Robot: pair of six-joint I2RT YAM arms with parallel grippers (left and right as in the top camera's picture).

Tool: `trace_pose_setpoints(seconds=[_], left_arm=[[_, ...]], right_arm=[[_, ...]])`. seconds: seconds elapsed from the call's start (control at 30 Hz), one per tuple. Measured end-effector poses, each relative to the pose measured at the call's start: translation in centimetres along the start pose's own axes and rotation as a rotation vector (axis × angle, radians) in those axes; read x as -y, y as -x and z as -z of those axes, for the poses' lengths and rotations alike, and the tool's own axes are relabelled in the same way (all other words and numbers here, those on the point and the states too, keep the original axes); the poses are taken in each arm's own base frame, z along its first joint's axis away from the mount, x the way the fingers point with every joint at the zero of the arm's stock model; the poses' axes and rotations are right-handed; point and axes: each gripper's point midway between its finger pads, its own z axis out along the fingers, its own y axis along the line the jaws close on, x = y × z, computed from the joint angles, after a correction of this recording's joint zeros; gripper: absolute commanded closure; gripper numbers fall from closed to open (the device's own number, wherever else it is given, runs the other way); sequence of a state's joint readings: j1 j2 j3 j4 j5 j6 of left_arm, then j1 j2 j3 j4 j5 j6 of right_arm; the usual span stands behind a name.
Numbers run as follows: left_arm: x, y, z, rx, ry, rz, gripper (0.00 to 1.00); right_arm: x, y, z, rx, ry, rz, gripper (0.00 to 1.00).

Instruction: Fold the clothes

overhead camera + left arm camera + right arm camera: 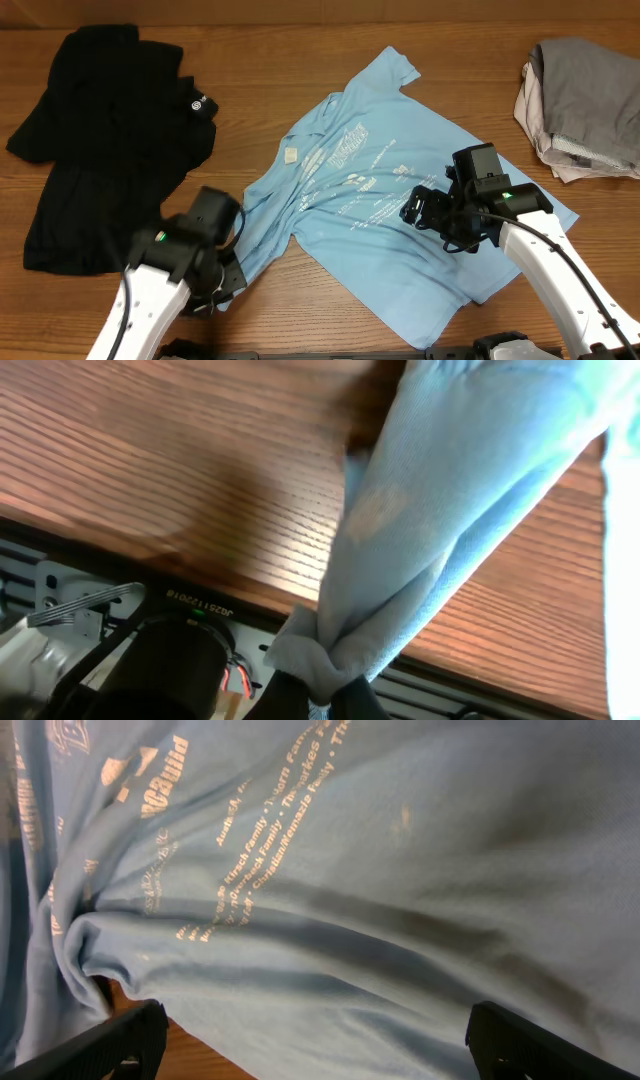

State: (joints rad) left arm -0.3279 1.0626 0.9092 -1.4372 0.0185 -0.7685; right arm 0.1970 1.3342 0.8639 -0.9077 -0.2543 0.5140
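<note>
- The light blue T-shirt [380, 190] lay print-up on the wooden surface [260, 60], between a black shirt [100, 140] and a grey folded pile [585, 105].
- The left claw [320, 682] was pinched tight on a bunched edge of the T-shirt.
- The right claw [315, 1035] gaped wide over the print, holding nothing.

light blue short-sleeved t-shirt [352, 232] lies spread but rumpled mid-table, rows of white print facing up. collar with tag points to 9 o'clock, one sleeve to 12, hem to 4; the 7 o'clock sleeve is bunched into a twist.
</note>
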Motion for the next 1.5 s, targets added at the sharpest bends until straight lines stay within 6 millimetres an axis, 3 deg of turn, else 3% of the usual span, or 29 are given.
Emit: trace_pose_setpoints(seconds=[0.1,0.3,0.4,0.5,0.63,0.73,0.8,0.87,1.03,1.1,1.33,1.5], left_arm=[[-0.2,0.2,0.5,0.043,-0.018,0.01,0.72],[-0.3,0.6,0.5,0.068,-0.01,0.018,0.69],[0.3,1.4,0.6,0.1,-0.034,0.018,0.59],[3.2,4.2,1.1,0.213,-0.151,0.0,0.51],[7.9,8.6,2.9,0.389,-0.315,-0.097,0.5],[10.7,11.2,2.9,0.462,-0.357,-0.187,0.5],[13.0,13.6,2.1,0.509,-0.366,-0.264,0.5],[14.6,15.2,0.0,0.509,-0.343,-0.338,0.5],[17.0,17.8,-6.0,0.429,-0.241,-0.496,0.51],[17.9,18.8,-7.4,0.407,-0.216,-0.541,0.52],[20.6,21.7,-9.0,0.422,-0.194,-0.653,0.55],[21.1,22.2,-9.6,0.43,-0.19,-0.687,0.59]], right_arm=[[-0.1,0.1,0.0,0.003,0.002,0.003,0.0],[0.0,0.0,0.0,-0.001,0.0,0.003,0.0],[0.0,0.0,0.0,0.001,0.0,0.003,0.0],[-0.1,0.2,0.0,0.007,0.004,0.006,0.0],[-0.2,0.4,0.0,0.015,0.01,0.01,0.0],[-0.3,0.4,0.0,0.017,0.011,0.011,0.0],[-0.3,0.4,0.0,0.017,0.011,0.012,0.0],[-0.3,0.4,0.0,0.016,0.01,0.011,0.0],[-0.3,0.4,0.0,0.016,0.011,0.012,0.0],[-0.3,0.4,0.0,0.016,0.011,0.011,0.0],[-0.2,0.4,0.0,0.015,0.01,0.011,0.0],[-0.3,0.4,0.0,0.015,0.011,0.012,0.0]])
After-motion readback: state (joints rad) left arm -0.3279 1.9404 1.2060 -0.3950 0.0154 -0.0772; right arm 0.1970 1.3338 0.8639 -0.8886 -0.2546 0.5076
